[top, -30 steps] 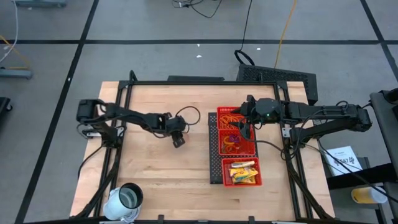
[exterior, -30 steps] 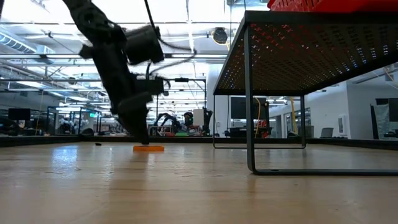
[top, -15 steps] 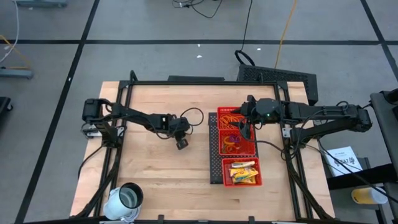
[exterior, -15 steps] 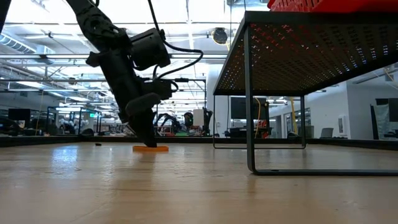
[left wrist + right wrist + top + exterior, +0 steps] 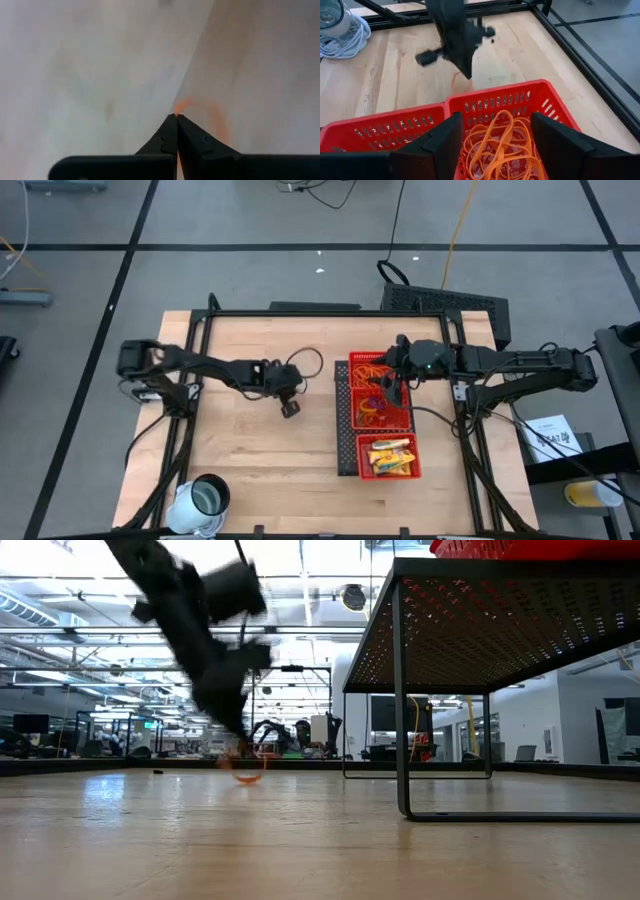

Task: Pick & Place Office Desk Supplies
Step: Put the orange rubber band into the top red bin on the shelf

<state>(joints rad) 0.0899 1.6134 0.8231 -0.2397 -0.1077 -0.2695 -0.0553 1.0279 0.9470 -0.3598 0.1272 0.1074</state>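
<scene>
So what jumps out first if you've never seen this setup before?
The red tray right of the table's middle, its far compartment full of orange rubber bands with the open right gripper above it. Then the left gripper near mid-table, shut on an orange band.

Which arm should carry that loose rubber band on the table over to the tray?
Left. Its tool is shut on the rubber band, beside the tray. The right tool hangs open over the tray's band compartment.
</scene>
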